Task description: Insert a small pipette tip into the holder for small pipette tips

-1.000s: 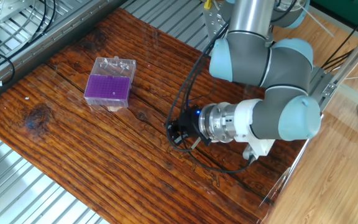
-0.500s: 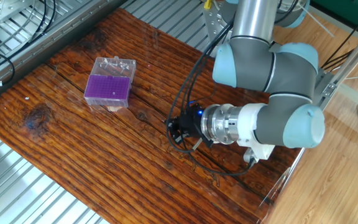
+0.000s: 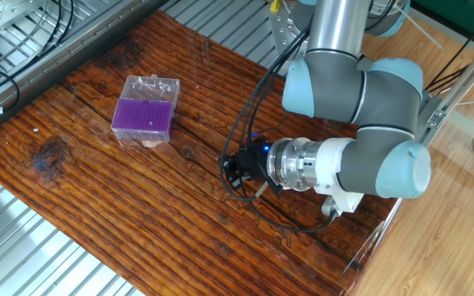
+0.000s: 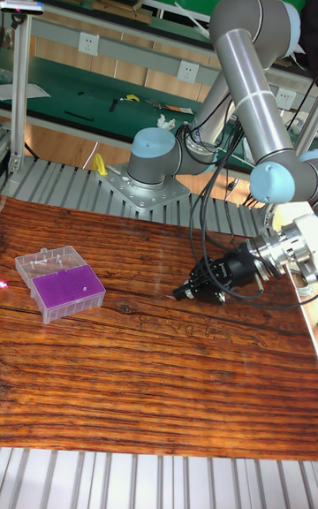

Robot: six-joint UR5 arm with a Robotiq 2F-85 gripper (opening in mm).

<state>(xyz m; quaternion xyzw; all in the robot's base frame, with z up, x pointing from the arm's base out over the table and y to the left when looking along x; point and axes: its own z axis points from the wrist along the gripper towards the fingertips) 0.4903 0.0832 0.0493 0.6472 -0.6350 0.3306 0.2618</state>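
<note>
Slightly shifted since 1 s back: the arm's elbow and wrist housings are seen a touch further right and lower, while the gripper [image 3: 235, 174] has barely changed place over the wood; next to no change vs. 0.5 s ago.

Landmark: the holder for small pipette tips [image 3: 144, 112]. It is seen as a small clear plastic box w/ a square purple top plate, dotted w/ a fine grid of tiny holes. A clear lid or rear section [image 4: 48, 260] is seen lying flat behind the purple plate, on the side away from the gripper's end of the table. The box rests flat on the wooden table [image 3: 97, 189], apparently upright.

The gripper is held well apart from the holder, off to its right in the fixed view, low over the planks w/ the wrist tilted approx. halfway between level and straight down and the fingers pointed back toward the holder's side. Finger spread can't be told: the black tips are small and dark in both views; whether anything is pinched can't be made out either.

Black cables [image 3: 249, 123] are looped from the wrist up along the arm. Metal roller rails [image 3: 6, 247] are seen on the table's near side, left of and below the holder.
</note>
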